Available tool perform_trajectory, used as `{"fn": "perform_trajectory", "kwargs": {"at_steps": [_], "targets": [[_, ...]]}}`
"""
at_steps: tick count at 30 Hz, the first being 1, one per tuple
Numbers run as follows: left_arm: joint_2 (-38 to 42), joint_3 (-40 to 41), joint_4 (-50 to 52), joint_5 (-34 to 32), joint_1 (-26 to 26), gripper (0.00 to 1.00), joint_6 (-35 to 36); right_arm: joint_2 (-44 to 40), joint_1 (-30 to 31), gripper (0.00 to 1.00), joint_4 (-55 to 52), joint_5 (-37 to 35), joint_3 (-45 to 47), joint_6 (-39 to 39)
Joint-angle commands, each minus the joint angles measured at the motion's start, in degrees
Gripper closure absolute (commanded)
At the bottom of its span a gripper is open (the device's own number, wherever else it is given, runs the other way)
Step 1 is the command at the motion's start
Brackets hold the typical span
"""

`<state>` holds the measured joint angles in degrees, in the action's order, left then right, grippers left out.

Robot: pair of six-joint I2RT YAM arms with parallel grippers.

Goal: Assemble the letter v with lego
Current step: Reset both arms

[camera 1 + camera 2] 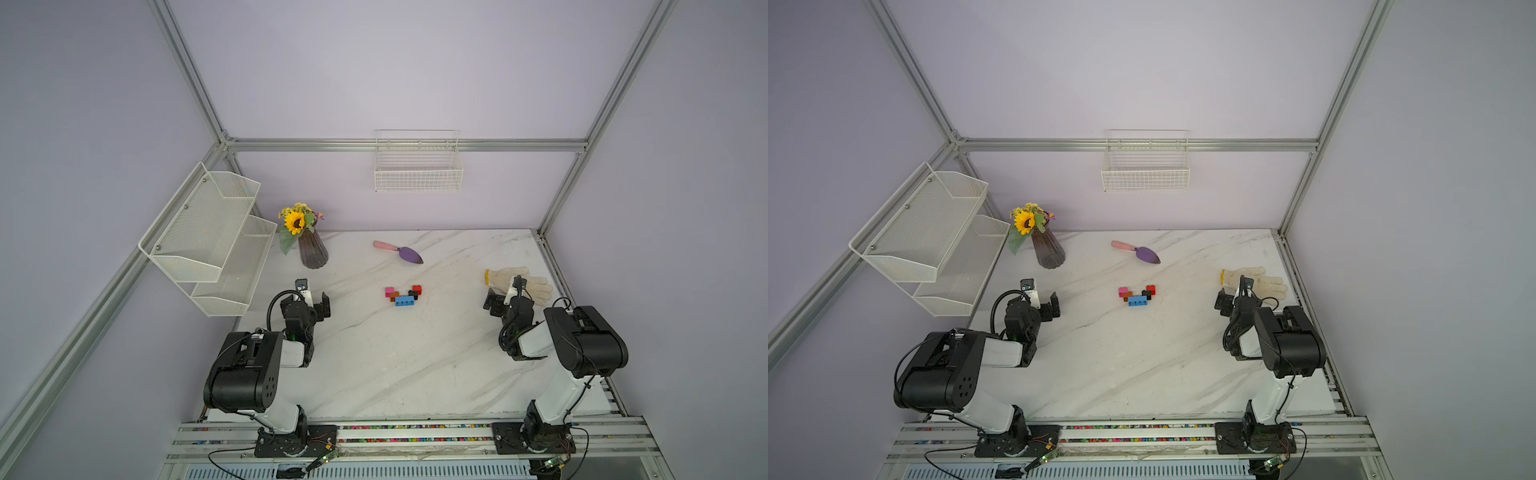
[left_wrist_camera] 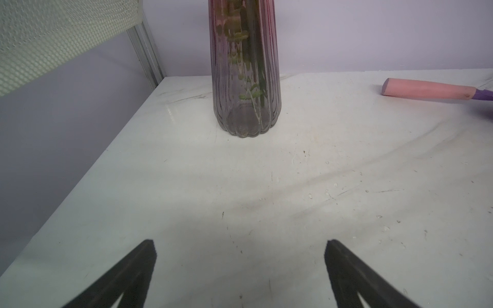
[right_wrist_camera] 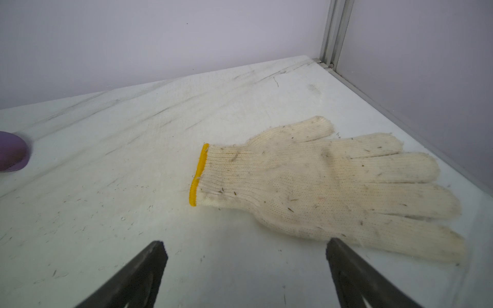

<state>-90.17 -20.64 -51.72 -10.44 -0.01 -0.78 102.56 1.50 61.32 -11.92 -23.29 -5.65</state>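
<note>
A white, grey-veined marble tabletop [image 1: 415, 365] fills an enclosure of lavender walls and aluminium rails; at its middle sits the lego V [image 1: 403, 294], with the light-blue brick [image 1: 404, 301] as base, the orange-brown brick [image 1: 394, 295] and black brick [image 1: 413, 294] stepped above it, and the pink brick [image 1: 389, 290] and red brick [image 1: 417, 288] at the tips; neither arm touches it. The left arm is folded well to the V's left, the left claw [image 1: 314, 296] spread wide and holding nothing, low over bare tabletop; the right arm is folded well to the V's right, the right claw [image 1: 504, 293] equally wide and empty, at the near edge of a knit work glove [image 1: 530, 284]; beyond the V lies a pink-handled purple trowel [image 1: 399, 252]; beyond and left of the V a ribbed glass vase [image 1: 313, 253] holds a sunflower bouquet [image 1: 296, 221]; farther left a two-tier mesh shelf [image 1: 208, 237] hangs on the side wall; a wire basket [image 1: 418, 174] hangs on the back wall beyond the V.
</note>
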Motion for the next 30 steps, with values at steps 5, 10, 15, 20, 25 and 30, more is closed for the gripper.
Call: {"fn": "perform_trajectory", "kwargs": {"at_steps": [5,10,15,20,25,30], "targets": [[0.53,-0.15,-3.9,1.86,0.01,0.0,1.44,-0.35,-0.09,0.03,5.27,1.8,0.5,1.49],[0.95,-0.58,-2.11,2.19,0.01,0.0,1.12,-0.5,-0.09,0.03,1.44,0.71,-1.29,0.98],[0.35,-0.58,-2.95,1.85,0.01,0.0,1.22,-0.44,-0.09,0.03,1.29,1.41,-1.41,1.17],[0.61,-1.25,-1.37,1.12,0.1,0.0,0.59,-0.54,0.04,0.03,0.25,1.36,-2.14,1.46],[0.7,-1.42,-1.01,1.13,0.14,0.0,0.51,-0.27,0.08,0.03,-2.52,4.96,-3.73,2.84],[0.69,-1.42,-1.03,1.13,0.11,0.0,0.5,-0.36,0.08,0.03,-2.0,5.35,-3.19,2.86]]}}
